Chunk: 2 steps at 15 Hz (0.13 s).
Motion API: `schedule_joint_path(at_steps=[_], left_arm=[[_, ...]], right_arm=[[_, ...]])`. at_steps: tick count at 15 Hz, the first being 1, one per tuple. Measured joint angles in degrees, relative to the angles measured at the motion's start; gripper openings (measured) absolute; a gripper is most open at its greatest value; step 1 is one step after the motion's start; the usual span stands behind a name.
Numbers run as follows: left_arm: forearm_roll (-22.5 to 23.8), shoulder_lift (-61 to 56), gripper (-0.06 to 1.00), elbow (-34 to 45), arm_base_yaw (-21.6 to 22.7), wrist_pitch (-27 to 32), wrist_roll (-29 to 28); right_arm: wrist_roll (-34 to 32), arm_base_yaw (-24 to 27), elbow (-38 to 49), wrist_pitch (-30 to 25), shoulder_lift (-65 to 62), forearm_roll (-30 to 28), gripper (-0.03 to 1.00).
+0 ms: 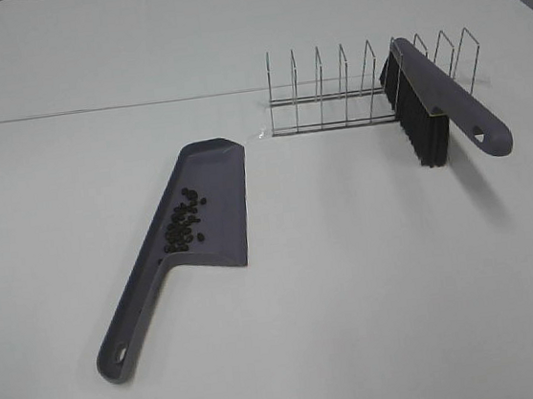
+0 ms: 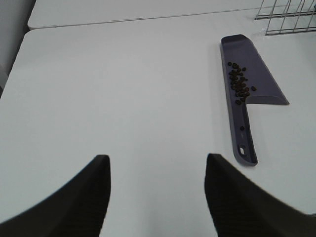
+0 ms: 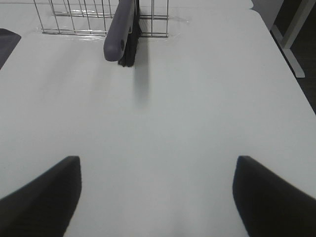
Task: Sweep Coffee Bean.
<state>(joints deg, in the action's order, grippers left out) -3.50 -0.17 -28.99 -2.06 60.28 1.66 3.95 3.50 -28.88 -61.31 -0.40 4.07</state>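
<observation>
wire rack (image 2: 286,17) cut by frame edge, dustpan (image 3: 7,42) mostly cropped

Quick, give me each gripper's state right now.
Left gripper: open, holding nothing, over bare table.
Right gripper: open wide, holding nothing, facing the brush.

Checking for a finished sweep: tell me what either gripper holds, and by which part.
Nothing. Left gripper and right gripper are both open and empty.

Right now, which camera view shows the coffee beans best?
The left wrist view: the coffee beans appear as separate grains in the dustpan. The exterior high view shows them as a small dark cluster. The right wrist view shows no beans, only a dustpan corner.
</observation>
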Motion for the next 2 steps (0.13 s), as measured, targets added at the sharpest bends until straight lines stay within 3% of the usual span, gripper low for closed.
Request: schedule_joint_path(at_steps=[2], left_arm=[[0.0, 0.0, 0.56, 0.0, 0.0, 0.0, 0.0]], right_arm=[[0.0, 0.0, 0.0, 0.0, 0.0, 0.0, 0.79]])
